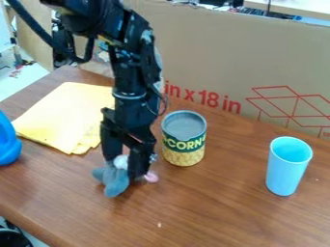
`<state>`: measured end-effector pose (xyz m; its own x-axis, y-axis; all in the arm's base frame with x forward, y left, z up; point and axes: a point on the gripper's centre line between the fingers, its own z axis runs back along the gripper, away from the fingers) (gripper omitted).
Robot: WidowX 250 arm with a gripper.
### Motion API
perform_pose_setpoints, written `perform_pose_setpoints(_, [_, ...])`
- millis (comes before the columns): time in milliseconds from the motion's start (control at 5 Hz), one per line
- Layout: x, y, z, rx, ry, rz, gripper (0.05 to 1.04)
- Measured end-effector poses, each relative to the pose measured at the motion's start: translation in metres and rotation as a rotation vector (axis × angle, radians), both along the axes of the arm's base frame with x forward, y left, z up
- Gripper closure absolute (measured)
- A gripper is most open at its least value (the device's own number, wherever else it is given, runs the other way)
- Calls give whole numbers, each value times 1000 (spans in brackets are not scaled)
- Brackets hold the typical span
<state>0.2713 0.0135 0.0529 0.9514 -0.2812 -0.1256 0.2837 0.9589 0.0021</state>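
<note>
We see the gripper (pixel 126 167) low, left of centre, at a grey plush toy (pixel 116 183); we can't tell its opening or hold; a corn can (pixel 184 144) stands right.

Enters at the upper left with the black arm (pixel 134 67) bent near the top edge, drops almost upright through the wrist (pixel 130 95), and ends in a downward-pointing black gripper (pixel 126 169).
</note>
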Motion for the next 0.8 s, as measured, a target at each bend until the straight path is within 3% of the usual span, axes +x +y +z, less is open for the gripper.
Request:
perform_pose_setpoints(200, [3, 2, -7, 8, 0, 16, 111])
perform_pose_setpoints(400, [5, 3, -13, 7, 9, 19, 245])
perform_pose_setpoints(600, [4, 1, -13, -1, 13, 15, 444])
perform_pose_setpoints(800, [2, -1, -12, -17, 24, 19, 498])
